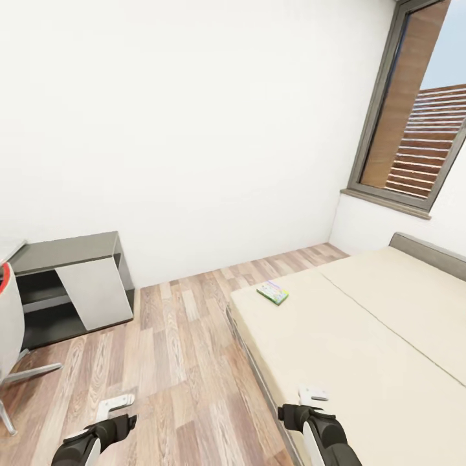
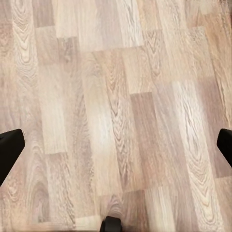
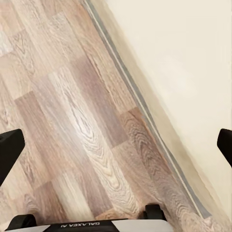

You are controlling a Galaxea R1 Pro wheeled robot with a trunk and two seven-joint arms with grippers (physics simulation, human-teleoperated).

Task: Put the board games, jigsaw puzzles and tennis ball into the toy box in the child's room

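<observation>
Colours: walls (image 1: 194,116) plain white. Floor (image 1: 175,362) wood plank, mixed tan, beige and grey-brown with visible grain. Bed (image 1: 362,336) has a beige mattress, dark grey frame edge and grey headboard (image 1: 427,254). Board game (image 1: 272,292) on the mattress: green edge, pale top with small multicolour print. Low unit (image 1: 71,285) dark grey with a white slanted panel. Window frame (image 1: 382,123) dark grey-brown, with brown slats outside. Left gripper (image 1: 115,406) and right gripper (image 1: 313,395): black fingers on white and black arm links.
</observation>
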